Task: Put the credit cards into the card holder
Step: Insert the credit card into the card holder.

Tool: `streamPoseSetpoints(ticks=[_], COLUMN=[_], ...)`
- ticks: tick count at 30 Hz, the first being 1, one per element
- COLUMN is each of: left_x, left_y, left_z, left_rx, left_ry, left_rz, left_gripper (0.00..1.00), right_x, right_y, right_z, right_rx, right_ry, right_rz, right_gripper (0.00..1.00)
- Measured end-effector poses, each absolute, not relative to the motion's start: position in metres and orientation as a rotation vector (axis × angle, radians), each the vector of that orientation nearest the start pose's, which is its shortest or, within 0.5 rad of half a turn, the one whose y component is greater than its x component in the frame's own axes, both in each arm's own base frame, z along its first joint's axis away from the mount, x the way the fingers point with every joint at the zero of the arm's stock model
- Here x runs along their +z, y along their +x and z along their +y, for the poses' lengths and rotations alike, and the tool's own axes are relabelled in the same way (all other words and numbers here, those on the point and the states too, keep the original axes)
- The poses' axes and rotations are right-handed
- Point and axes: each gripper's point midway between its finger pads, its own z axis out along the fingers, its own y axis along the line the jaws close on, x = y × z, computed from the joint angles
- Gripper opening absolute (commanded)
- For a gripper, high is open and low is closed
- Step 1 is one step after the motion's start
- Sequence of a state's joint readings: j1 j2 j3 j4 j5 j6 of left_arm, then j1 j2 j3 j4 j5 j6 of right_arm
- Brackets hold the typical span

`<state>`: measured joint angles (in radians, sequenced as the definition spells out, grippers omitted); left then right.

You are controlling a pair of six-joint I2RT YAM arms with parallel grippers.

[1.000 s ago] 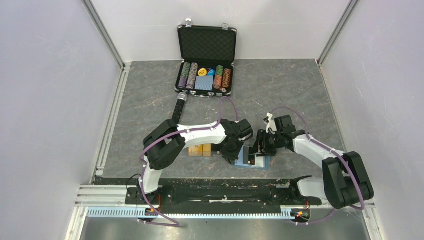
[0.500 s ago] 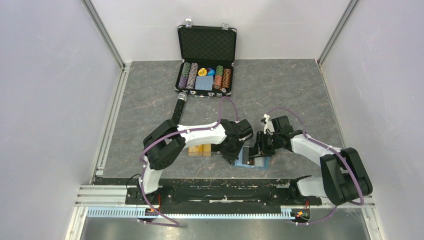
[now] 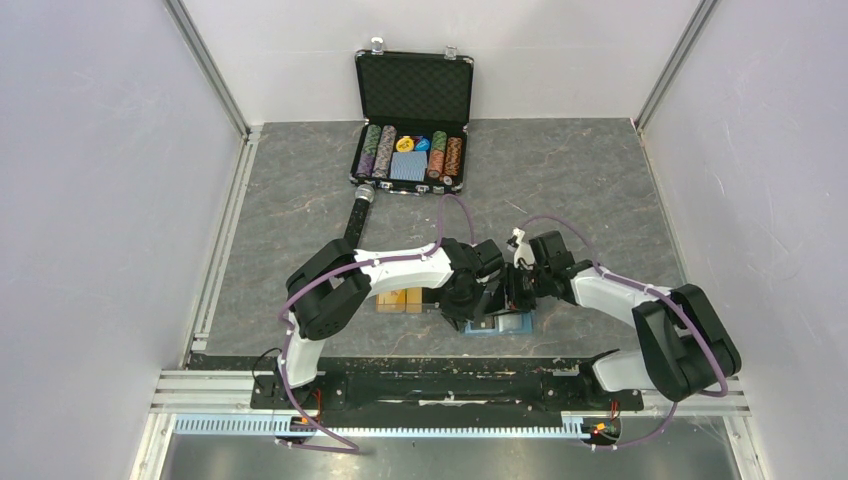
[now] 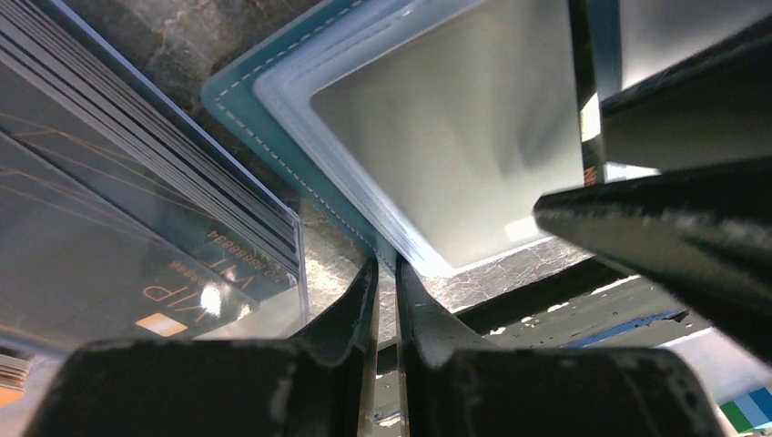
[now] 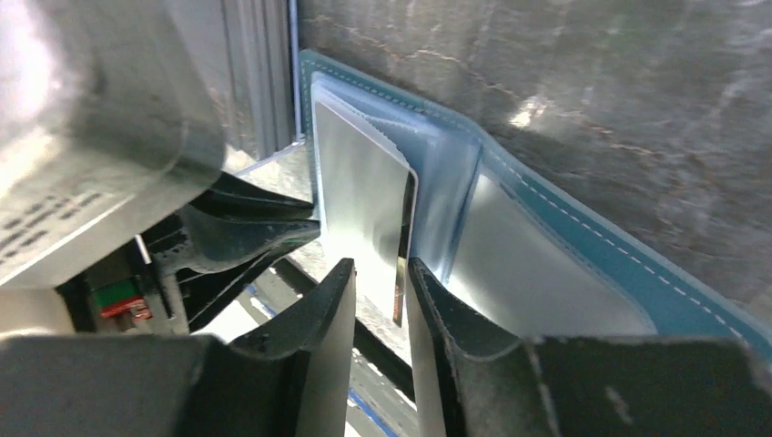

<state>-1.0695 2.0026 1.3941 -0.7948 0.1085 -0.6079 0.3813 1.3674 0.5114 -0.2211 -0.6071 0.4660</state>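
Over the open wallet (image 5: 564, 211) the two pincers crowd each other, and that crowding is the first risk: the right pincer (image 5: 380, 266) works just beside the left pincer (image 4: 388, 269), so a sideways correction could knock one finger against the other.

The second risk is the entry itself. The card (image 5: 360, 191) lies nearly flat, mostly inside the wallet's left sleeve (image 5: 446, 191), and I cannot tell whether its leading edge sits at the sleeve's end or is caught against the plastic. If it is against the plastic, a push would likely buckle the soft sleeve or drag the whole wallet along the table. The right pincer also has no grip on the card yet, so the card could pivot or slip under that push.

Right pincer: part open, the card's near edge between its fingers, the rest of the card reaching away from its fingertips into the wallet's left sleeve.

Left pincer: closed to a slit at the wallet's near corner, apparently pinching the edge to steady it, though the contact is hard to read.

More cards (image 3: 400, 300) wait just left of the wallet.
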Motion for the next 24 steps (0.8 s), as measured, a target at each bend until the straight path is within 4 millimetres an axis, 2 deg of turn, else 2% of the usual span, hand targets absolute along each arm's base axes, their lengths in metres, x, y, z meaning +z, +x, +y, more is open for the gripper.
streamPoseSetpoints(ticks=[2,6,10,14,20,24], left_x=[0.014,0.015,0.02,0.04,0.079,0.083], left_y=[0.142,0.143,0.144,0.153,0.167,0.178], left_z=[-0.348,-0.348,-0.352,-0.361,-0.369,-0.373], left_rx=[-0.306,-0.308,-0.329,-0.419,-0.664,-0.768], left_ry=[0.722,0.723,0.729,0.706,0.614,0.527], left_rz=[3.009,3.005,2.98,2.91,2.807,2.798], left_gripper=[0.19,0.27,0.37,0.43,0.45,0.45], right_x=[0.03,0.027,0.025,0.032,0.048,0.047], right_y=[0.177,0.173,0.171,0.176,0.196,0.194], right_z=[0.202,0.205,0.201,0.197,0.193,0.19], right_rx=[1.118,1.154,1.122,1.05,0.953,0.93], right_ry=[-0.091,-0.051,-0.047,-0.086,-0.167,-0.188], right_rz=[2.736,2.734,2.755,2.765,2.712,2.722], right_gripper=[0.23,0.24,0.37,0.44,0.32,0.24])
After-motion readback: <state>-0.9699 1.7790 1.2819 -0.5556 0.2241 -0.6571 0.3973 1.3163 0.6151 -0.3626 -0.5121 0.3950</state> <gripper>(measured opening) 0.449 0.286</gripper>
